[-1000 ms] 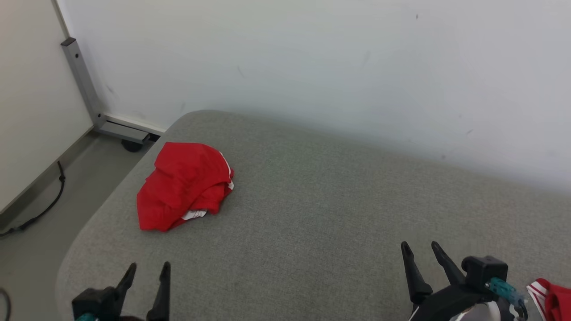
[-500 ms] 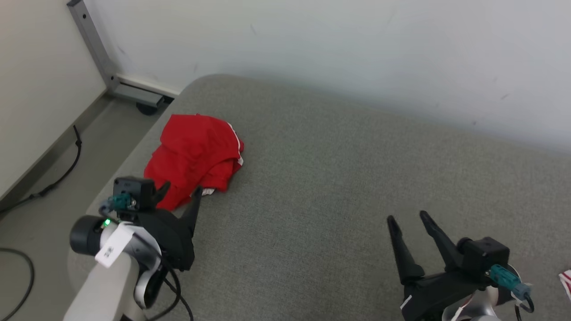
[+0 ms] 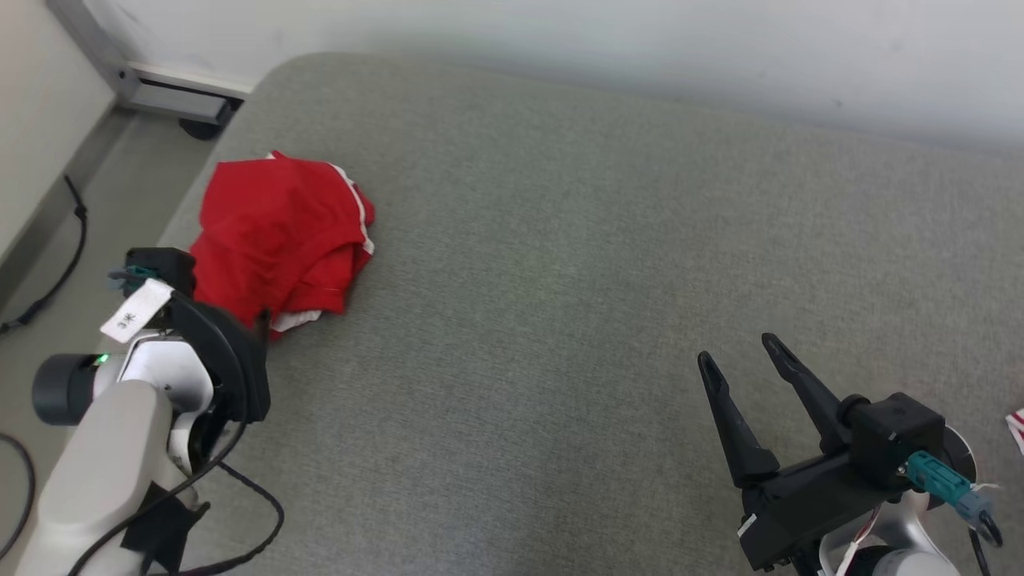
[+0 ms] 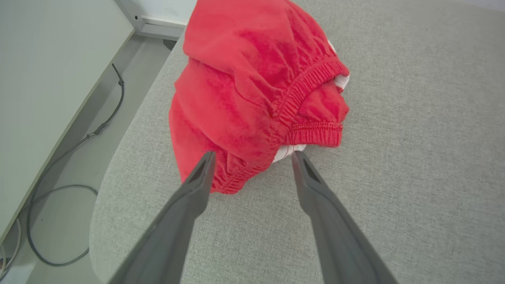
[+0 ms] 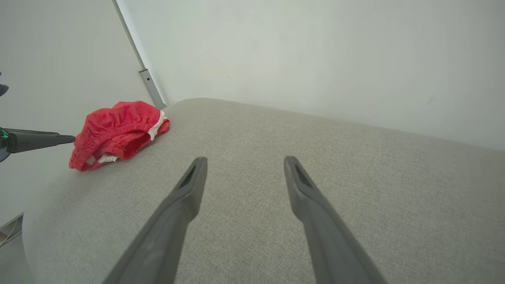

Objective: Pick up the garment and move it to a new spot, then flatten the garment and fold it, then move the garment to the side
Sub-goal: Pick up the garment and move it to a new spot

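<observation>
We find the garment [image 3: 276, 240], red with white trim and an elastic waistband, lying crumpled near the left back corner of the grey fabric-covered tabletop [image 3: 560, 280]. It is unfolded and bunched, with a white patch showing under its near edge.

The left gripper [image 4: 253, 156] is at that near edge. Its jaws are released and spread wide, one tip at each side of the waistband hem, and they grasp nothing. We cannot tell whether the tips touch the cloth.

The right gripper [image 3: 738, 349] is over bare fabric at the right front, well apart from the garment. Its jaws are likewise released and empty.

A scrap of red-and-white cloth [image 3: 1016, 424] shows at the right edge of the head view. Off the tabletop's left corner we note a dark cable [image 3: 48, 280] on the floor and a grey metal frame foot [image 3: 160, 92] against the pale wall [image 3: 640, 32].
</observation>
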{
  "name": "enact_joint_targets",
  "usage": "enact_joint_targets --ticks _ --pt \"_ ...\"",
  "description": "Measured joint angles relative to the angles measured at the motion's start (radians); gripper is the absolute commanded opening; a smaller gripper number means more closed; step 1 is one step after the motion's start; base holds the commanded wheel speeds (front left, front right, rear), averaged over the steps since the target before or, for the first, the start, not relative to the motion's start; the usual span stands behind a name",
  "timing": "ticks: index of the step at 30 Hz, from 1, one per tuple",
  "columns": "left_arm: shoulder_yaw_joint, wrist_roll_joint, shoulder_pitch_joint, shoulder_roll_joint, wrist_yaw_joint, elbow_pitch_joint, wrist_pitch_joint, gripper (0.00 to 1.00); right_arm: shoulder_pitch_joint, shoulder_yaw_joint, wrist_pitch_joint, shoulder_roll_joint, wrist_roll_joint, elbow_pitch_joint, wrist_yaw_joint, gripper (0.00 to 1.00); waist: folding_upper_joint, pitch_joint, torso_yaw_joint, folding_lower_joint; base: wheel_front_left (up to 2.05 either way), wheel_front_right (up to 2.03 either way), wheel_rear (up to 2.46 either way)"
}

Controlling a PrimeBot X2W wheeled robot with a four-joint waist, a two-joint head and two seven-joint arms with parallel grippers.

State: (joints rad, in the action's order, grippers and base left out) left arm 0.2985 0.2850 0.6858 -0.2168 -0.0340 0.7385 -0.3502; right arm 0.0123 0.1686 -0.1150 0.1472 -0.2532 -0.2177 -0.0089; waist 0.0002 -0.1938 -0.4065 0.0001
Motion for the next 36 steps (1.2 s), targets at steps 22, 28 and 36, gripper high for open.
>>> enact_joint_targets --ticks 22,28,36 --pt "-0.016 -0.011 0.162 0.028 0.087 0.198 -0.026 0.0 0.057 -0.031 -0.088 0.022 0.007 -0.055 -0.018 1.0 -0.0001 -0.103 0.05 -0.0002 0.0 0.0 0.0" --pt "-0.002 -0.017 0.205 0.039 0.079 0.22 0.015 0.0 0.082 -0.025 -0.073 -0.015 -0.019 0.019 -0.018 1.0 -0.0002 -0.049 0.047 -0.0002 0.0 0.0 0.0" --pt "0.058 -0.041 0.264 0.091 0.014 0.197 0.105 0.0 0.083 -0.028 -0.02 -0.055 -0.046 0.095 -0.037 1.0 -0.0002 0.049 0.074 -0.0003 0.0 0.0 0.0"
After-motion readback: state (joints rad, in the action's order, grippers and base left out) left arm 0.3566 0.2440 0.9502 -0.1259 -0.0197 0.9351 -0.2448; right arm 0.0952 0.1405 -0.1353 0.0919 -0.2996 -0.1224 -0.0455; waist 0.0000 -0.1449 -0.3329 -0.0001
